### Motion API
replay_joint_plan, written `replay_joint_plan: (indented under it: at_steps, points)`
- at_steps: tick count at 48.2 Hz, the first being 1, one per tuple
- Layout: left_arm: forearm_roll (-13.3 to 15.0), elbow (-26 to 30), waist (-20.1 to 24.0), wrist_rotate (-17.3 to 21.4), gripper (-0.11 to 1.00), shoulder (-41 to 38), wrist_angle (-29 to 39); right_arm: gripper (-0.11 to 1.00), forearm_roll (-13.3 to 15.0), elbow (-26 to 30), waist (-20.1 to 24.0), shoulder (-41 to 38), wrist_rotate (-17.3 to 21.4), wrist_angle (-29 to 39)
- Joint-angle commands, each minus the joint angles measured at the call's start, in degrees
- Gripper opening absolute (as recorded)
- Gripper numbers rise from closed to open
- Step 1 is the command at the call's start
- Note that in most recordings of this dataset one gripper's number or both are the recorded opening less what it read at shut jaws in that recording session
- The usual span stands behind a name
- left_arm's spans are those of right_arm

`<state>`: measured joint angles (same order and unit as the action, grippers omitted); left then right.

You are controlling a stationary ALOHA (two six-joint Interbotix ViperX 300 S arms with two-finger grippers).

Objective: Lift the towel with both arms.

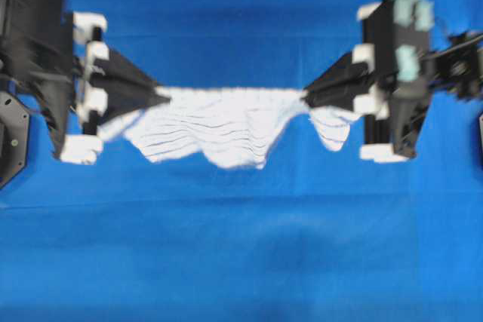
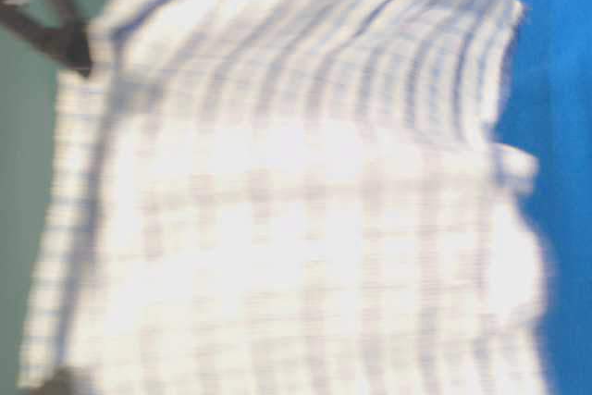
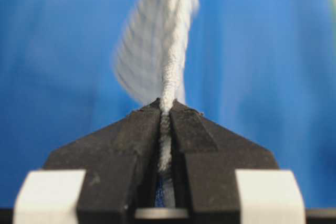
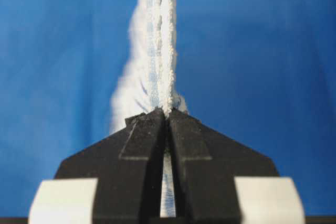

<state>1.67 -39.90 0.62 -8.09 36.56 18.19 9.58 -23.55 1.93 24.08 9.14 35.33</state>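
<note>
Two grippers carry the load: the left gripper (image 1: pixel 160 96) and the right gripper (image 1: pixel 308 94) each have their fingers pressed together on an opposite end of the towel (image 1: pixel 226 122), which hangs stretched between them above the table cloth (image 1: pixel 241 246), apparently off its surface. In both wrist views only a narrow strip of edge sits between the black fingers; the left gripper (image 3: pixel 166 106) pinches a single rolled hem and the right gripper (image 4: pixel 167 111) a doubled fold. Risk, as judged from this: the bite is shallow, so a sharp rise or the arms moving apart could drag the hem out of one pair of fingers, leaving the towel dangling from the other. Arms drawing closer would deepen the sag and could let the lower edge drag on the table cloth. Uneven lift would tilt the span and load one pinch more than the other. Material: the towel is thin, soft, woven cloth, white with blue-grey stripes in a check, with a nubbly hem; it drapes in scalloped folds along its lower edge. The table-level view is filled by the towel (image 2: pixel 296 191), blurred. The table cloth is plain, flat, blue fabric.
</note>
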Motion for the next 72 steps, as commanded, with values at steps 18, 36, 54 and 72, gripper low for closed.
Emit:
replay_joint_plan:
  at_steps: [18,36,54,72]
  points:
    - [-0.3,12.1,5.8,8.1,0.01,4.9,7.6,0.03,4.9,14.9,-0.5,2.5,-0.4,8.8]
    - [-0.3,13.7,6.2,10.4,0.01,4.6,7.4,0.03,4.9,16.3,-0.5,2.0,-1.2,9.5]
    - [-0.3,13.5,7.4,13.4,0.13,4.8,6.5,0.10,5.1,16.2,-2.3,1.3,-3.0,9.4]
    - [-0.2,12.0,7.4,13.0,0.93,5.7,6.5,0.63,6.2,15.6,-3.3,-0.1,-2.5,9.5]
